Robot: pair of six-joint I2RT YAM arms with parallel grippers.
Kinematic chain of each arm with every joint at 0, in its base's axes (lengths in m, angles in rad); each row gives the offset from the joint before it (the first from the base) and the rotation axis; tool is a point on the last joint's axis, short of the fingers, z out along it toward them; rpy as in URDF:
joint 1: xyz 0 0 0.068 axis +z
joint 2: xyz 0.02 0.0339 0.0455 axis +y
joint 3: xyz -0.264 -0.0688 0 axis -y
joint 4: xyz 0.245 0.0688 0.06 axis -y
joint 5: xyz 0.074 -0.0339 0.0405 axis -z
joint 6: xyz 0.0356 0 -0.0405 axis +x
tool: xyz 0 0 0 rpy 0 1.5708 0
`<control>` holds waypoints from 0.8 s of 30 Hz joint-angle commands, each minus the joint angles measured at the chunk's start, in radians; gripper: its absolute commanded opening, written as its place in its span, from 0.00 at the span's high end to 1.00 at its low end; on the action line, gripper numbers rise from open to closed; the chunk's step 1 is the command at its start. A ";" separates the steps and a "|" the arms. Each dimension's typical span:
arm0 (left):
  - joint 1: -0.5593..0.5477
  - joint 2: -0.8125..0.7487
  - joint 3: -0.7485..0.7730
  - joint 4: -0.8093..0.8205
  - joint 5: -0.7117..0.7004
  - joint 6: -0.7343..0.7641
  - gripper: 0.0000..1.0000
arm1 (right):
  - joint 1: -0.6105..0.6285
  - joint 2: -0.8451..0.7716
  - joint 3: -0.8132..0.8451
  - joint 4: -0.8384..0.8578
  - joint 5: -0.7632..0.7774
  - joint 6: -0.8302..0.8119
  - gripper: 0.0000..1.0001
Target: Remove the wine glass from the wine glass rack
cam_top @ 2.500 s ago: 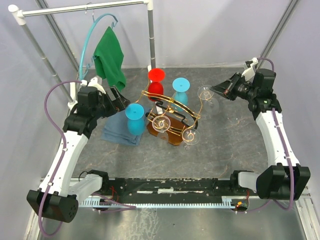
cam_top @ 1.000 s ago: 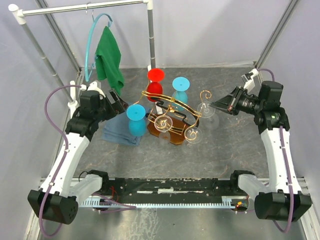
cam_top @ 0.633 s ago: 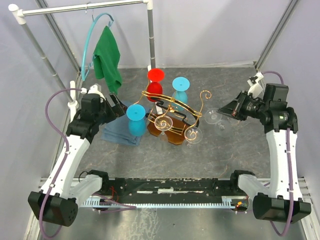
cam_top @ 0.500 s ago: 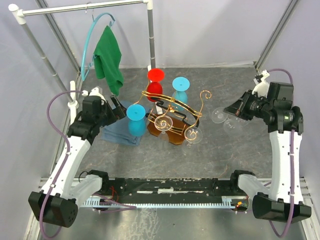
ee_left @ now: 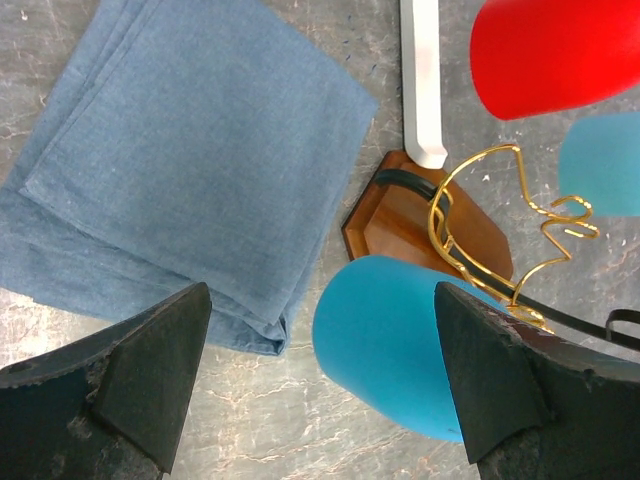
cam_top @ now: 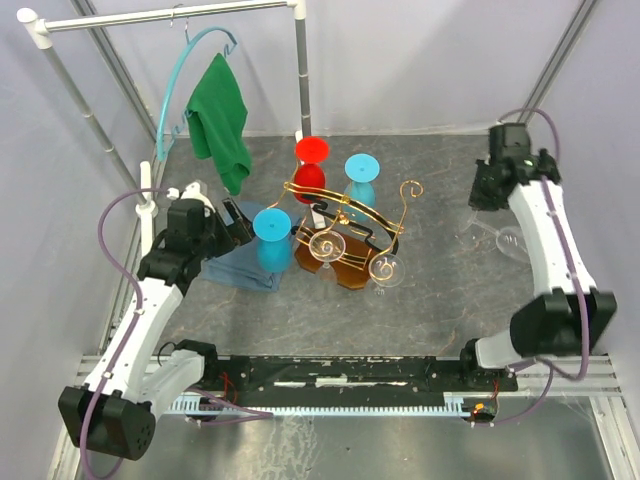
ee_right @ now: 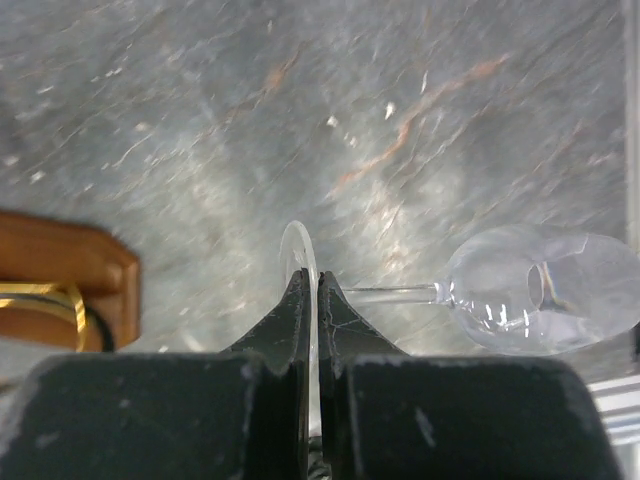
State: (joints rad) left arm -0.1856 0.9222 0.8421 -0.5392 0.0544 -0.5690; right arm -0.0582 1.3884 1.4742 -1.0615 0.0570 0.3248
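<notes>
The wine glass rack (cam_top: 345, 213) is a gold wire frame on a brown wooden base (cam_top: 338, 265) at the table's middle. Two clear glasses (cam_top: 325, 246) hang from its near side. My right gripper (cam_top: 486, 207) is shut on the round foot (ee_right: 299, 250) of a clear wine glass (cam_top: 512, 241). It holds the glass sideways, well right of the rack, with the bowl (ee_right: 545, 300) pointing right, over the table. My left gripper (ee_left: 320, 380) is open and empty beside a teal cup (ee_left: 395, 345), left of the rack.
A red cup (cam_top: 311, 163) and a second teal cup (cam_top: 361, 180) hang upside down from the rack's far side. A folded blue cloth (cam_top: 232, 262) lies at the left. A green cloth (cam_top: 222, 112) hangs from the white clothes rail (cam_top: 170, 15) at the back left.
My right gripper has drawn the clear glass off the rack's right end and carried it right and down, turning the wrist. The left arm has moved down a little.
</notes>
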 commanded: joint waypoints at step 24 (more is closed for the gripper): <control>0.001 -0.008 -0.037 0.045 0.116 -0.097 0.01 | 0.129 1.060 0.798 0.820 0.986 -1.050 0.99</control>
State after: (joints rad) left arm -0.1856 0.9138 0.8001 -0.5247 0.1398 -0.6327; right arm 0.0765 2.4424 2.2612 -0.5102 0.9287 -0.4343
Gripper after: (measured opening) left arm 0.990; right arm 0.037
